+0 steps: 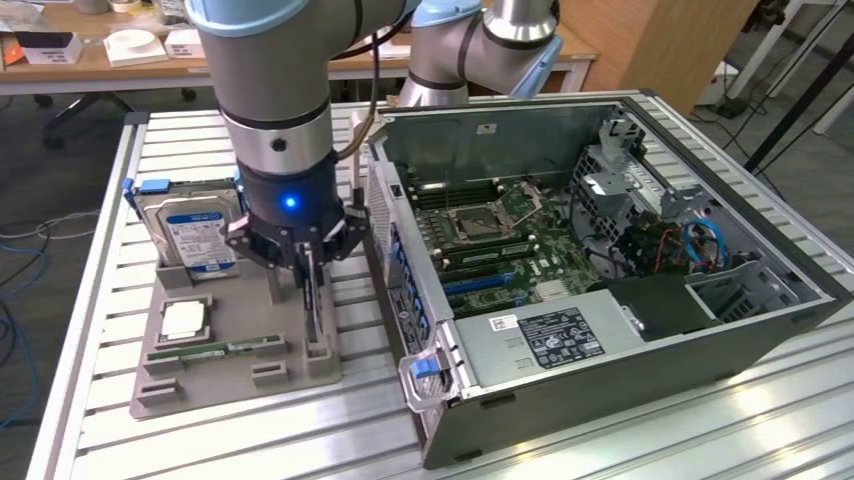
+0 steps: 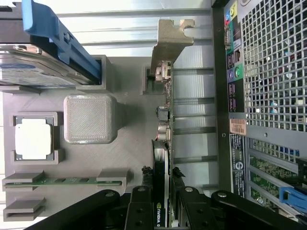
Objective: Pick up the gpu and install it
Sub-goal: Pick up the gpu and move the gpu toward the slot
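Fingers [image 2: 140, 203] clamp the gpu [image 2: 161, 158] standing upright in the gray tray [image 2: 129, 143].

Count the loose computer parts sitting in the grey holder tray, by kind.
Boxy hard drive with blue-white label: 1
Square silvery processor chip: 1
Narrow green memory stick: 1
Thin black graphics card with silvery bracket: 1
Total: 4
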Controlling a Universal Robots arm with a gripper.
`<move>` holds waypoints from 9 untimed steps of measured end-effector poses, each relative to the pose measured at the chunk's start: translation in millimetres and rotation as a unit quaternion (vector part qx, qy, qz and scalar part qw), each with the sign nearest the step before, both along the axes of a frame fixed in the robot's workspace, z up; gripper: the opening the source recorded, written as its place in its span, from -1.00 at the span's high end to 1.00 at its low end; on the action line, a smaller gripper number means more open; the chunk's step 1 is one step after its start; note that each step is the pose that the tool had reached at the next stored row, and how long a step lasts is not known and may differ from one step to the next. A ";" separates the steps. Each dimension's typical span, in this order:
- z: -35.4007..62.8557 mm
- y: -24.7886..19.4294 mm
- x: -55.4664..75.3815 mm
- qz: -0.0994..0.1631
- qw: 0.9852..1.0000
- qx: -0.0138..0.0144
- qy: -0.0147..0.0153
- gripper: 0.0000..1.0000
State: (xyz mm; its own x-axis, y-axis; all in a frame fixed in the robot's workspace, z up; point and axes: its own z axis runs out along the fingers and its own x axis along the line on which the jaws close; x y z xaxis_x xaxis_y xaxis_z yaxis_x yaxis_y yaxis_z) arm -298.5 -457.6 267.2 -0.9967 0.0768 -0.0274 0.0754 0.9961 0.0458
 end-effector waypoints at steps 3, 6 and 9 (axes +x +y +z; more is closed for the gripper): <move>2.0 0.0 0.0 0.000 1.000 0.000 0.000 0.47; 4.2 0.0 0.0 0.000 1.000 0.000 0.000 0.47; 6.3 0.0 0.0 0.000 1.000 0.000 0.000 0.47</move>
